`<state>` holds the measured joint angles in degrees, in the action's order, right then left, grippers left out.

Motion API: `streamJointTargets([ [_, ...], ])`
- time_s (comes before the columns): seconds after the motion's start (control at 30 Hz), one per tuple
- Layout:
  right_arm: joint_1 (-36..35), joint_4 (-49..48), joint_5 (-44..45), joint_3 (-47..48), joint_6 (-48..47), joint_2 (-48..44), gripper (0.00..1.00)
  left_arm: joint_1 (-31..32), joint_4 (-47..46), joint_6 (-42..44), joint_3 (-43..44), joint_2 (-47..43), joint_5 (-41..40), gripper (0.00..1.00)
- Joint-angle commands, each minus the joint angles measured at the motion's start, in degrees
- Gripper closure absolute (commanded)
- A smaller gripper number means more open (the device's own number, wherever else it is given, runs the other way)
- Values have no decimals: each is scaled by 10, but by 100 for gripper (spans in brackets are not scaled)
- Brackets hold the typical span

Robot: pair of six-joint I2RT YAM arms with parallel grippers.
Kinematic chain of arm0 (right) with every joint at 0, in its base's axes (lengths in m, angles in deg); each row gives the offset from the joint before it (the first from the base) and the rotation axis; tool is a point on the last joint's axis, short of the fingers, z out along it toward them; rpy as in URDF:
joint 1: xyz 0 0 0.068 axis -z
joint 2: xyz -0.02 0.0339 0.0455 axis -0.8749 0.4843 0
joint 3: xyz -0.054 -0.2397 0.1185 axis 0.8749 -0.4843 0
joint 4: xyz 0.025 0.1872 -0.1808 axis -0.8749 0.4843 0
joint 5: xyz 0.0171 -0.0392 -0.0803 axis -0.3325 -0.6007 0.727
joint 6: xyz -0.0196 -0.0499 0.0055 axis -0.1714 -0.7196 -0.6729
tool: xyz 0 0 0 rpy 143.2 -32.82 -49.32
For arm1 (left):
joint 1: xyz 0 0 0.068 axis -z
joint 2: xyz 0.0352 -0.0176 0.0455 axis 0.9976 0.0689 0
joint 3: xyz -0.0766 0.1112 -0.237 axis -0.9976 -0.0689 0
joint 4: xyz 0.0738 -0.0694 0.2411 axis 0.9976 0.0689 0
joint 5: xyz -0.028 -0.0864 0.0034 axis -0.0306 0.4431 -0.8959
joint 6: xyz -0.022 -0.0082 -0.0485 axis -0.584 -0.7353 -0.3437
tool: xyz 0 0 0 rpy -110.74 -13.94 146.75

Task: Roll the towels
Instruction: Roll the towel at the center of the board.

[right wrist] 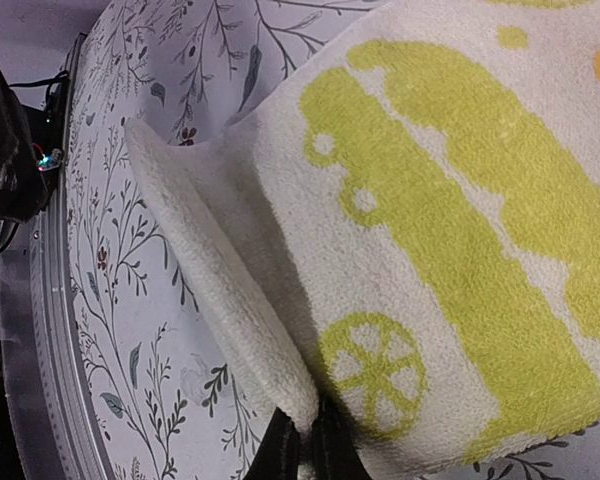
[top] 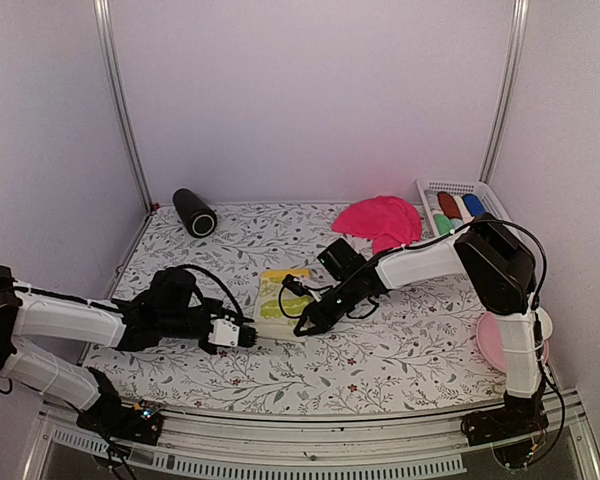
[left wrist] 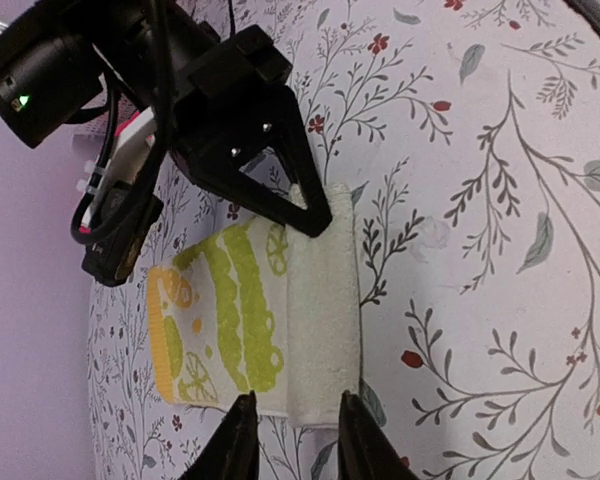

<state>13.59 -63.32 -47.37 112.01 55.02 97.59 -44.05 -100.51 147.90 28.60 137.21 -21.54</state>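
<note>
1. Lemon-print towel [top: 278, 296]: terry, rectangular, 1 plain pale edge folded over. Lies flat mid-worktop [top: 400, 350], btw both arms.
2. Right gripper [right wrist: 305, 442]: jaws pressed together, pinching that fold.
3. Left gripper [left wrist: 300, 442]: jaws spread at towel's end.
4. I count 1 crumpled pink towel [top: 380, 220] and 3 rolls [top: 450, 206] in the mesh basket [top: 485, 190].

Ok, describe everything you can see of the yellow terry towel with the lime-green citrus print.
The yellow terry towel is a small fluffy cloth, cream-white underneath, printed with lime-green shapes and citrus slices and edged in orange-yellow. It lies on the floral tablecloth mid-table, one edge folded over so the plain side shows as a strip. The right gripper is shut on that fold; the left gripper stands open at the strip's other end.
</note>
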Motion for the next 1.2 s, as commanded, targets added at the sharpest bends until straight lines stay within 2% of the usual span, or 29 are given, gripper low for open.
streamJointTargets([
  [0.0,6,26,22,3,4,28,97,35,-40,54,-17,32,-51,69],
  [0.13,7,27,22,3,4,29,97,47,-56,52,-11,56,-62,56],
  [0.7,7,27,21,-1,0,32,97,54,-133,54,-7,147,-135,57],
  [1.03,6,29,17,2,-3,31,97,60,-165,52,-16,194,-171,63],
  [1.17,6,31,17,5,-5,30,97,61,-168,49,-17,206,-180,76],
])
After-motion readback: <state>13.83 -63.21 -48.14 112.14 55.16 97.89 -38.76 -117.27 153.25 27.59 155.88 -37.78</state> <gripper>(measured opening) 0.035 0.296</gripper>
